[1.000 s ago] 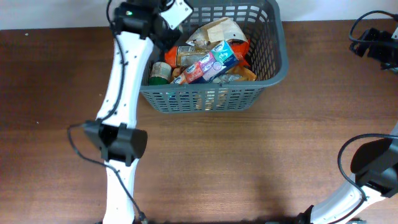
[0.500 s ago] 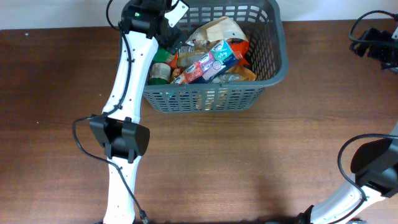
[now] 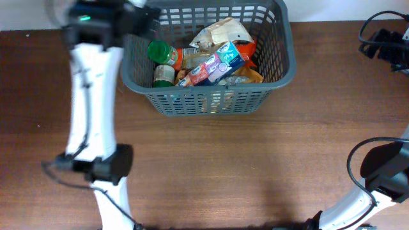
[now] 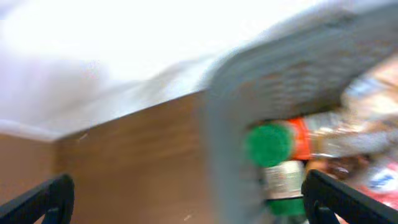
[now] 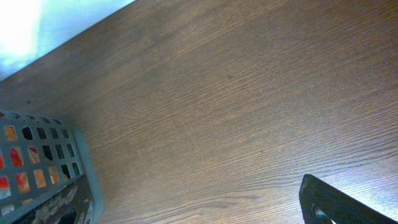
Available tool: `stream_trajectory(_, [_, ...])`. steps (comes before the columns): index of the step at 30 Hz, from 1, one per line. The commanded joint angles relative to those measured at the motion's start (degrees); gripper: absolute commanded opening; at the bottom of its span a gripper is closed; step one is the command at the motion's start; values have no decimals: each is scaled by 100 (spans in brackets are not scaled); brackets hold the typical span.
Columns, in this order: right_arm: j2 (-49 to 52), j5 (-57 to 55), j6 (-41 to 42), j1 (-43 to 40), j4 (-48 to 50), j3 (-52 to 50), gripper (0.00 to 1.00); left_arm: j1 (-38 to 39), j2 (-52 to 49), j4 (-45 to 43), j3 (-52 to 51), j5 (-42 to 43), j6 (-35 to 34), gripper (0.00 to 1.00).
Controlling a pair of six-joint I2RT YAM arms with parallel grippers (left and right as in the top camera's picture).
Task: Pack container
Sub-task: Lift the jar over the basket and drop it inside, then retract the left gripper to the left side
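Observation:
The container [image 3: 211, 97], a dark grey slatted basket, stands at the back of the table, filled with groceries. Among them are a green-capped bottle [image 3: 158, 50], a blue and red box [image 3: 218, 63] and a tan bag [image 3: 223, 29]. My left gripper [image 4: 186, 208] is open and empty, hovering over the container's left rim [image 4: 225, 155], its view blurred. The green-capped bottle [image 4: 268, 144] lies inside the rim, free of the fingers. My right gripper [image 3: 383, 43] is open at the far right of the table, holding nothing. Both of its fingers [image 5: 333, 202] show.
Brown wooden table [image 3: 243, 166] in front of the container. A white wall runs along the table's back edge. The container's right corner [image 5: 37, 168] shows in the right wrist view. The right arm's base [image 3: 383, 169] stands at the lower right.
My left gripper opened and let go of the green-capped bottle, which now lies in the container. The left arm then swung left, off the container. The right arm has not moved.

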State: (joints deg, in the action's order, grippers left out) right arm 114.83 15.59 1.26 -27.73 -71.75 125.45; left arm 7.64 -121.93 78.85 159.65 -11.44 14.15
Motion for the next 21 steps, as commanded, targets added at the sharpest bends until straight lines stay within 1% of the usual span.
stream_trajectory(1, [-96,48,-11,0,0,-20,99,-911,227,345,74,-79,-798,99])
stream_trajectory(6, [-96,48,-11,0,0,-20,99,-2096,-4,997,68,243,-1370,99])
stream_trajectory(10, [-96,48,-11,0,0,-20,99,-2754,-229,1156,66,782,-1377,99])
stream_trajectory(15, [-96,48,-11,0,0,-20,99,-3112,-468,1165,66,1084,-1375,99])
stream_trajectory(21, [-96,46,-11,0,2,-20,99,-3117,-483,1178,66,1084,-1375,99])
